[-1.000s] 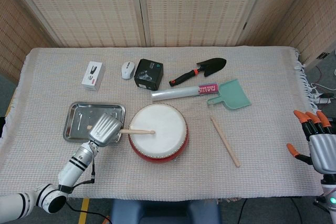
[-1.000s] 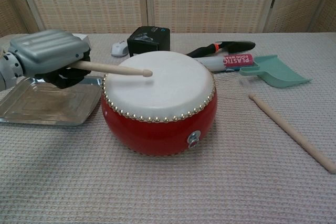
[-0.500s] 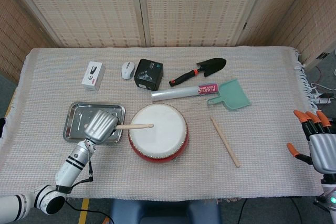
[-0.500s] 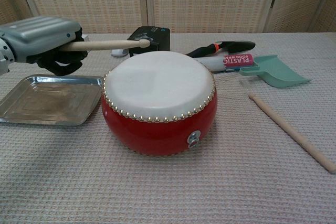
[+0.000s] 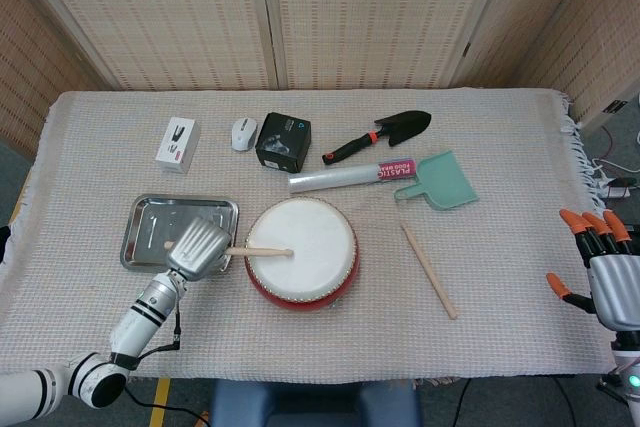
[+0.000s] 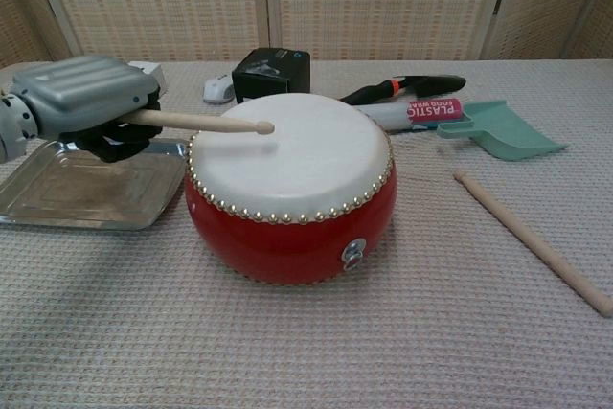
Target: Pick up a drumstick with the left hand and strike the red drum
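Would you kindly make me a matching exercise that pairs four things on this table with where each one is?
Things:
1. drumstick
2. second drumstick
3. tray
4. computer mouse

Places:
A. lying on the cloth right of the drum
B. beside the black box
C. gripped by the left hand
D. left of the drum

Pairs: 1-C, 2-A, 3-D, 4-B

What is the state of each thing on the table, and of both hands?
left hand: grips the drumstick
drumstick: held, tip over the drumhead
red drum: upright, skin up
second drumstick: lying loose right of the drum
tray: flat, nothing in it
right hand: open, holding nothing
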You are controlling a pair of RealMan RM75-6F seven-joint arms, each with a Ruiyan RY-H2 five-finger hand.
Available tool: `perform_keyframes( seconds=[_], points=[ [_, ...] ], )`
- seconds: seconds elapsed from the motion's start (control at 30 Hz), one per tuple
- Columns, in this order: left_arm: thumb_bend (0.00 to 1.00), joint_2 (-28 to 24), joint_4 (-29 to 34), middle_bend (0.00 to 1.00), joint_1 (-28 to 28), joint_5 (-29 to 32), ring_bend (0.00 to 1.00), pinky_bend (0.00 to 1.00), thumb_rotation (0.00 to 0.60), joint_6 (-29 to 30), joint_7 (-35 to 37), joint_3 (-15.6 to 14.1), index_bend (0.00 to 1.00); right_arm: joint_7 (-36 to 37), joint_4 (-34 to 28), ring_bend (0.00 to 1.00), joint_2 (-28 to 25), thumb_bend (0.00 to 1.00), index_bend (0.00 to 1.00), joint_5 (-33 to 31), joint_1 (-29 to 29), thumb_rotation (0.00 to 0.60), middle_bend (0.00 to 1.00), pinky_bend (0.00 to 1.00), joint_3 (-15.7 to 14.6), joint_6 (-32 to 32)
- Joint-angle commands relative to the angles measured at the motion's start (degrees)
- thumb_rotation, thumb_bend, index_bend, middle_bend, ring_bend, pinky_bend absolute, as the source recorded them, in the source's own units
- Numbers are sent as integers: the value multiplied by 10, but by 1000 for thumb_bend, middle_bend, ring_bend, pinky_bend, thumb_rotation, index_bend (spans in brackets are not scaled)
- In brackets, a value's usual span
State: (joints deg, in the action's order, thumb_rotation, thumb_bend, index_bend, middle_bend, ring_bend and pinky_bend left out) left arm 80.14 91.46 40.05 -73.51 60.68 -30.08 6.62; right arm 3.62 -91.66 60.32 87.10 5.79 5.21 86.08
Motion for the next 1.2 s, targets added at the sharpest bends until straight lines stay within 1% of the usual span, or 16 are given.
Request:
perform_keyframes(
  seconds=[0.03,0.13,0.3,0.43,0.6,0.63,0.67,0.7,0.8,0.9,1.07,1.2],
  points=[
    [594,-19,15,1000,-5,-2,1000,1000,600,13,53,20,1000,0,0,0,0,247,91,0,1,600,132,33,0,-1],
    [594,-10,-4,1000,0,-6,1000,1000,600,5,29,10,1000,-1,0,0,1,247,91,0,1,600,132,33,0,-1],
    [594,21,-43,1000,10,-5,1000,1000,600,-18,-29,-16,1000,-1,-1,0,0,247,91,0,1,600,132,33,0,-1],
    [594,26,-44,1000,11,0,1000,1000,600,-21,-52,-22,1000,-1,-1,0,-1,247,91,1,1,600,132,33,0,0],
    [594,21,-25,1000,0,1,1000,1000,600,6,-9,-3,1000,-1,-1,0,-1,247,91,1,0,600,132,33,0,1],
    [595,17,-19,1000,-6,0,1000,1000,600,20,19,7,1000,-1,-1,0,-1,247,91,1,0,600,132,33,0,1],
    [594,8,-12,1000,-20,13,1000,1000,600,49,72,34,1000,1,-1,0,0,247,91,1,0,600,132,33,0,1],
    [594,-1,-21,1000,-26,5,1000,1000,600,54,104,37,1000,3,0,0,-1,247,91,2,-1,600,132,34,0,3],
    [594,-7,-57,1000,-39,-6,1000,1000,600,66,145,34,1000,6,3,0,-1,247,91,1,-3,600,132,34,0,6],
    [594,-7,-85,1000,-56,0,1000,1000,600,69,183,28,1000,10,6,0,-2,246,91,1,-5,600,132,33,0,7],
    [592,-2,-130,1000,-73,15,1000,1000,600,54,206,14,1000,12,7,0,-2,247,91,5,-2,600,132,34,-1,5],
    [588,6,-171,1000,-80,27,1000,1000,600,25,221,2,1000,12,5,0,-3,247,91,9,-2,600,132,33,-1,8]
  ],
)
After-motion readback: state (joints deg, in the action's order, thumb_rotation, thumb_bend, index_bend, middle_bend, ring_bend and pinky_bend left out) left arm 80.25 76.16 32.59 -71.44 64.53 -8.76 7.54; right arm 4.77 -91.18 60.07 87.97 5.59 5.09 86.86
